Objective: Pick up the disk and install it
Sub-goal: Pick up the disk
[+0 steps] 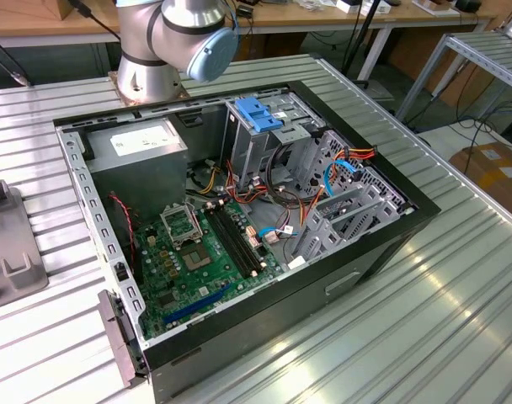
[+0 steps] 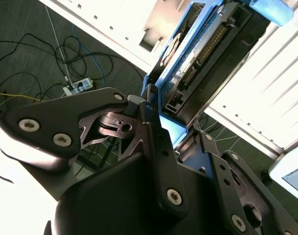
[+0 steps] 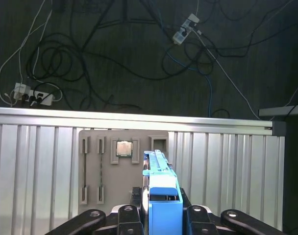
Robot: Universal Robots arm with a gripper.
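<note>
In both wrist views the disk (image 3: 161,188) (image 2: 198,54), a slim drive in a bright blue carrier frame, is held edge-on between the dark fingers of my gripper (image 3: 162,208) (image 2: 169,131), which is shut on it. It hangs above the ribbed metal table (image 3: 222,166), over a grey parts tray (image 3: 90,166). The drive's connector edge and pins show in the second wrist view. In the exterior view the open computer case (image 1: 391,240) lies on the table with its metal drive cage (image 1: 264,147) at the back.
The grey tray holds a small square chip (image 3: 123,148). Beyond the table edge is dark floor with cables and power strips (image 3: 34,95). In the exterior view the arm's base (image 1: 155,50) stands behind the case, and a blue bracket (image 1: 260,114) tops the cage.
</note>
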